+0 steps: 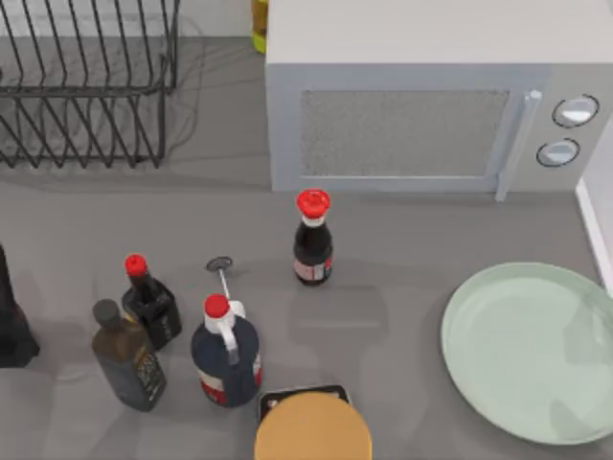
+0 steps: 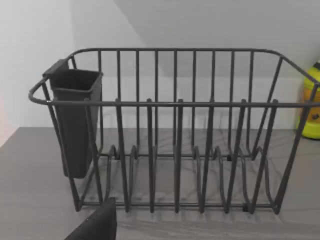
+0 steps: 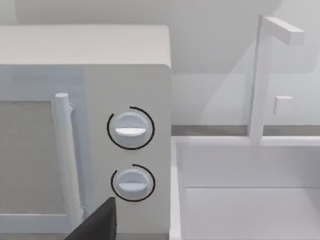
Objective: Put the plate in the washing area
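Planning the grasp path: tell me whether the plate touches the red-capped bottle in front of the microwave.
Apart. The top view shows bare grey counter between the plate and the red-capped bottle, a plain gap.

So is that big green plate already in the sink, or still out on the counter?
Still out. The plate lies flat on the grey counter, just left of the sink's white rim, with nothing on it.

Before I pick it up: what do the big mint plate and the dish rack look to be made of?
The large round pale mint-green plate looks like glazed ceramic or hard plastic: plain, smooth, softly glossy, with a shallow raised rim. The black wire dish rack looks like thin coated metal wire, matte dark, with a solid dark cup hung on one end.
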